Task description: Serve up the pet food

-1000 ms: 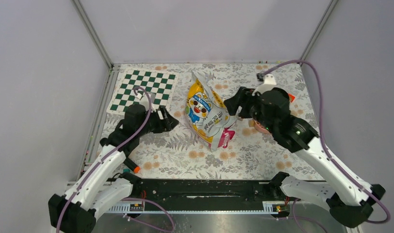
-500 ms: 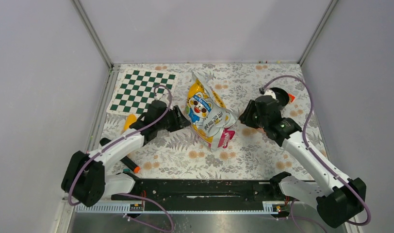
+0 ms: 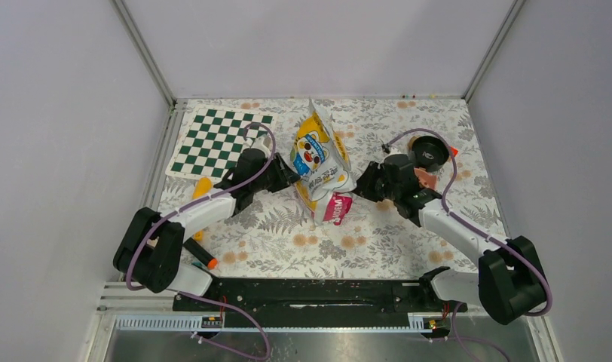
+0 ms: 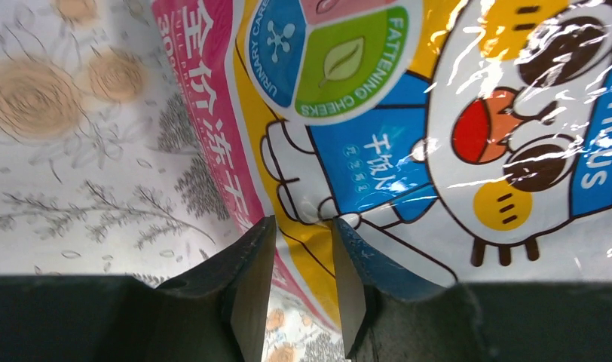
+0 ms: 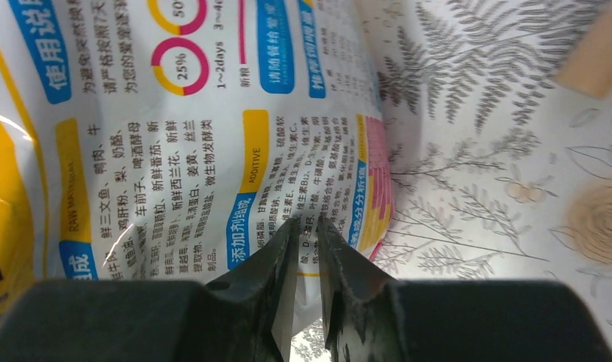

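Over at the middle of the worktop [image 3: 378, 241], the pet food bag [image 3: 318, 162] now stands way more upright than a second ago, when it lay slanted on its side. Both arms have closed in on it. The left gripper [image 3: 286, 175] is at the cartoon-cat front near the bottom edge, fingers a little apart with no film pinched between them. The right gripper [image 3: 361, 185] looks nearly shut, right by the printed back panel. So the bag's flanked on both sides, with no kibble in sight yet. My guess is a lift and tip comes next, probably toward the dark bowl [image 3: 429, 153] behind the right arm. That glossy film could slip, though.
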You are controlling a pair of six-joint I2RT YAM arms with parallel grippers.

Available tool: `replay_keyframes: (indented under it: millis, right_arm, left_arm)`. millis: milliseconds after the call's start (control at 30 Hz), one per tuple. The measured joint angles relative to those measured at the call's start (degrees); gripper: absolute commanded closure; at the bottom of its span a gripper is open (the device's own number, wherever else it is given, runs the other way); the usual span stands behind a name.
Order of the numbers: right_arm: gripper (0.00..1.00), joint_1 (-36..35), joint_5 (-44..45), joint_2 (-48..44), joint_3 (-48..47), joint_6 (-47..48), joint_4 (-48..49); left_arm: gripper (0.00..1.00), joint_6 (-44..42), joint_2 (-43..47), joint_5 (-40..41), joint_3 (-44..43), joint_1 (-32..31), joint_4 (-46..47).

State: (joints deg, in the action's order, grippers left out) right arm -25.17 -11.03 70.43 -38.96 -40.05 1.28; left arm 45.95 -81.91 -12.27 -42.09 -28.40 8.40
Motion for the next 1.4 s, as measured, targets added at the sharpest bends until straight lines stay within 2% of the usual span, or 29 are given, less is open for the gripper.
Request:
replay_keyframes:
  millis: [233, 300, 367, 500, 700, 867, 1100, 1267, 1400]
  right_arm:
    - [0.76, -7.19, -1.25, -0.48, 1.07, -1.03, 2.86]
    - [0.68, -8.68, -2.21, -2.34, 1.05, -0.96, 1.07]
    - [0.54, -9.31, -1.73, -5.81, 0.81, -0.63, -2.34]
    - [0.43, -9.33, 3.30, -13.53, -2.34, 0.98, -10.64]
    - [0.42, -9.33, 9.01, -20.50, -9.84, 3.08, -17.03]
    - [0.42, -9.33, 8.87, -18.43, -13.57, 3.17, -16.41]
    - [0.44, -9.33, 7.72, -5.75, -22.77, 3.32, -14.71]
    - [0.45, -9.33, 7.04, -2.97, -25.55, 3.26, -14.29]
    - [0.50, -9.33, 7.02, -1.97, -26.56, 3.17, -14.12]
  left_arm:
    - [0.65, -0.94, 0.92, 1.95, -0.57, 2.03, 3.28]
    - [0.64, -0.96, 2.36, 1.81, -0.57, 2.23, 3.39]
    - [0.63, -1.09, 4.35, 1.84, -0.57, 2.25, 3.39]
    - [0.56, -1.64, 9.01, 2.36, -1.75, 2.25, 0.94]
    - [0.44, -3.02, 15.02, -0.37, -9.44, 2.25, -5.62]
    - [0.42, -3.30, 14.47, -5.57, -17.27, 2.21, -6.19]
    - [0.51, -3.26, 3.72, -11.45, -27.02, 2.12, -4.83]
    - [0.56, -3.28, -1.73, -13.27, -28.06, 2.12, -5.44]
    - [0.60, -2.56, -3.08, -15.30, -28.06, 2.12, -4.83]
